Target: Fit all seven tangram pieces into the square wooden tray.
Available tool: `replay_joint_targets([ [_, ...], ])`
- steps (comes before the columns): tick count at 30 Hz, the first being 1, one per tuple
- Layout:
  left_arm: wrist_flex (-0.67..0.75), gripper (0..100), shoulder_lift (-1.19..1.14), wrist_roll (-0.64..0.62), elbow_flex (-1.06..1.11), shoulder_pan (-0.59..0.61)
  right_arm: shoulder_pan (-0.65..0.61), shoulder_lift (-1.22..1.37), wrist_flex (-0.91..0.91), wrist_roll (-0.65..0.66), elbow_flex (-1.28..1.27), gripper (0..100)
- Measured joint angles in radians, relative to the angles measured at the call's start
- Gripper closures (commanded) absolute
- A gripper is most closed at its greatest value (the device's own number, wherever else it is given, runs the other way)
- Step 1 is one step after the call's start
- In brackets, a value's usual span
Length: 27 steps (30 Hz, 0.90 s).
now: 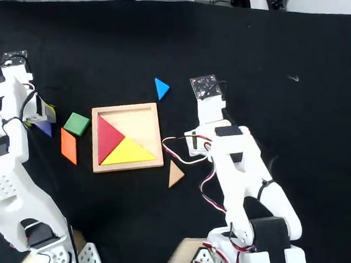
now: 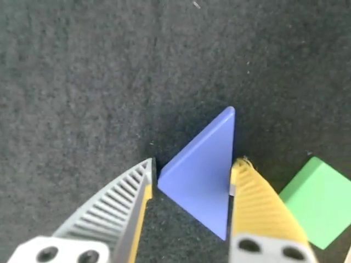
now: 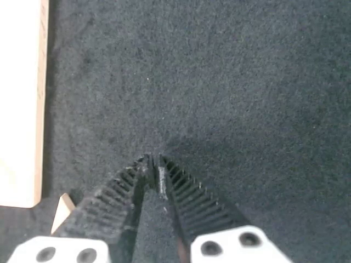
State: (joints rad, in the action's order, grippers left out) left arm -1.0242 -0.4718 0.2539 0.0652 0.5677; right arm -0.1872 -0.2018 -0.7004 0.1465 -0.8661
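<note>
The left gripper [image 2: 192, 164] is closed onto a purple triangle [image 2: 200, 175]. One finger presses along the piece's straight edge and the other meets its near corner, so the triangle fills the gap between them. The piece sits low against the black cloth [image 2: 82, 82]. Just beside it, past the finger on the straight edge, lies a green square [image 2: 321, 200], apart from both the finger and the triangle.

The right gripper [image 3: 154, 161] has its two ribbed fingers brought together at the tips with nothing between them. It hangs over bare cloth close to the side wall of the wooden tray [image 3: 39, 109]. The tip of a tan triangle [image 3: 63, 211] shows just past the tray's corner.

From above, the tray sits between the two arms. A red triangle [image 1: 107, 137] and a yellow triangle [image 1: 130, 152] lie flat inside it, meeting along one edge, and the remaining floor is bare wood. An orange parallelogram lies on the cloth [image 1: 69, 146] near the tray's side facing the left arm, next to the green square. A blue triangle [image 1: 161, 88] lies just beyond the tray's far corner. The tan triangle lies off the near corner on the right arm's side.
</note>
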Motion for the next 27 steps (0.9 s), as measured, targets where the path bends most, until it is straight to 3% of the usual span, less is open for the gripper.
replay_joint_targets([
  [22, -0.012, 86, -0.002, -0.003, -0.031, -0.003, 0.0, 0.0, 0.0, 0.0, 0.0, 98.6],
  [27, -0.074, 86, 0.018, -0.008, -0.074, -0.021, 0.0, 0.0, 0.0, 0.0, 0.0, 98.6],
])
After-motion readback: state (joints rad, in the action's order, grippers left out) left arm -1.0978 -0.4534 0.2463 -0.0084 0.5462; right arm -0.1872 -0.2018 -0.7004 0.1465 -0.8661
